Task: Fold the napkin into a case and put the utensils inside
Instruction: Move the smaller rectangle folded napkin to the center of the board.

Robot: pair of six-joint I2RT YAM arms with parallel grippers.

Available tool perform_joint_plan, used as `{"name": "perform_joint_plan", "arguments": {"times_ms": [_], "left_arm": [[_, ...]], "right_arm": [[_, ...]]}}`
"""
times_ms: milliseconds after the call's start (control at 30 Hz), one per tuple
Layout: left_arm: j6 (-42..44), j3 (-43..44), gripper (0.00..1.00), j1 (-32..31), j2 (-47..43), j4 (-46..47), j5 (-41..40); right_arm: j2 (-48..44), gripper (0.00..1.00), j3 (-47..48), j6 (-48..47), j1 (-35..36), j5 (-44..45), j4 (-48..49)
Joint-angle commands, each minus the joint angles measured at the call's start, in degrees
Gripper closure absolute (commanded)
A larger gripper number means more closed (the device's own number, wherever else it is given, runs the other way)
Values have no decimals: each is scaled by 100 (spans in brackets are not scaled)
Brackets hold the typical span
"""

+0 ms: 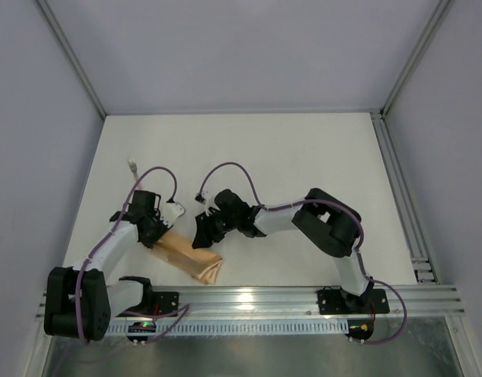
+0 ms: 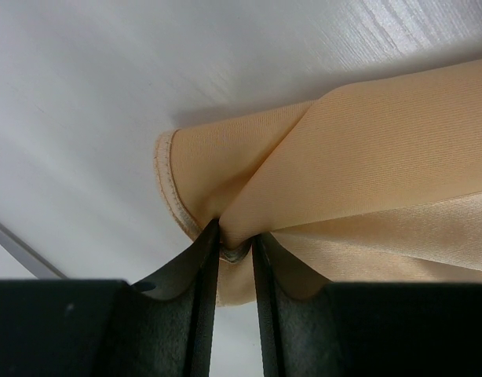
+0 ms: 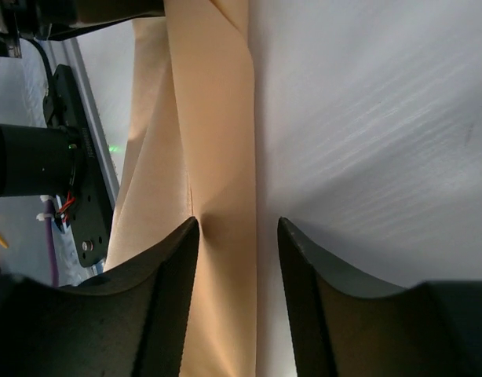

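Lab enclosure: aluminium framing (image 1: 249,297) and plain grey walls (image 1: 241,55).

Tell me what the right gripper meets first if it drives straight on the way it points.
The napkin: its folded strip lies between the open fingers of the right gripper, flat on the table. How far it sits below the tips is unclear.

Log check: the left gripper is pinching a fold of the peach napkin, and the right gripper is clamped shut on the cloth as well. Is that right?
Not quite. The left gripper does pinch a fold of the napkin, but the right gripper is not clamped shut. The right wrist view shows its jaws standing open, with the cloth lying between them.
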Motion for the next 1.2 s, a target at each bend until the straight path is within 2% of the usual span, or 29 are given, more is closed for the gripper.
{"name": "perform_joint_plan", "arguments": {"times_ms": [0, 67, 367, 500, 533, 567, 767, 1033, 1167], "left_arm": [[23, -106, 76, 24, -87, 233, 177], [14, -106, 75, 24, -131, 250, 204], [-13, -106, 75, 24, -263, 303, 301], [-13, -88, 74, 24, -395, 294, 371], [-21, -27, 73, 16, -412, 277, 415], [-21, 17, 73, 24, -421, 259, 493], [-214, 692, 65, 51, -220, -30, 941], [-197, 1774, 50, 51, 290, -943, 2136], [-197, 2030, 48, 51, 562, -858, 2173]], "right_arm": [[381, 52, -69, 213, 57, -424, 186], [477, 58, -78, 327, 66, -520, 361], [724, 75, 28, 766, 110, -811, 819], [584, 87, -104, 811, 93, -548, 864], [575, 95, -78, 811, 84, -478, 829], [583, 97, -43, 811, 75, -442, 724], [443, 97, -218, 1039, -109, -21, 880], [-5, 97, -623, 1136, -636, 586, 916], [-85, 97, -658, 1057, -997, 569, 838]]}}
